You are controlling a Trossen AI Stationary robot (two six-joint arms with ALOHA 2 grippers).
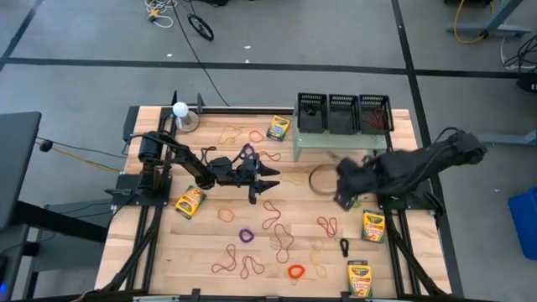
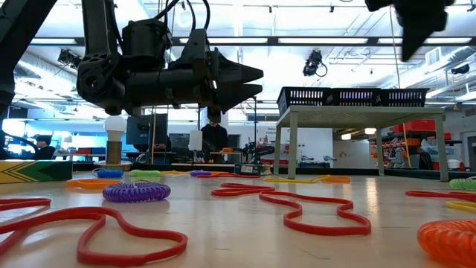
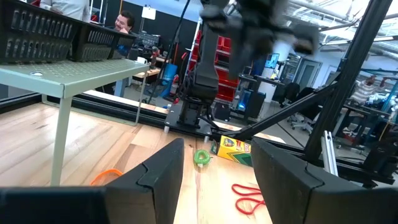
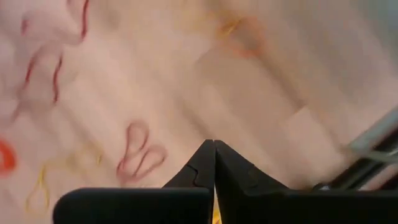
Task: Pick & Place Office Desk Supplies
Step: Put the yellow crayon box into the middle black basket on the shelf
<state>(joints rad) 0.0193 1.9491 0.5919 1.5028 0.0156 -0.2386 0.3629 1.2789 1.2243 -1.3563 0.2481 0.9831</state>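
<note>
Rubber-band loops in red, tan and orange point(image 1: 277, 220) lie scattered over the wooden table, among a purple ring point(image 1: 246, 236) and an orange ring point(image 1: 295, 271). Yellow-and-green crayon boxes lie flat at the far middle point(image 1: 278, 127), the left point(image 1: 190, 202) and the near right point(image 1: 373, 226). My left gripper point(image 1: 270, 178) hovers open and level over the table's middle, pointing right, with nothing between its fingers. In its wrist view a green ring point(image 3: 201, 157) and a crayon box point(image 3: 235, 149) lie ahead. My right gripper point(image 4: 214, 144) is shut, points steeply down above the table's right half point(image 1: 343, 199), and holds nothing I can see.
A pale green stand point(image 1: 340, 141) at the far right carries three black baskets point(image 1: 343, 111). A white ball on a round base point(image 1: 180, 113) stands at the far left. A large loop point(image 1: 323, 179) of dark cable on my right gripper hangs in front of the stand, and a small black item point(image 1: 344, 246) lies near the right crayon boxes.
</note>
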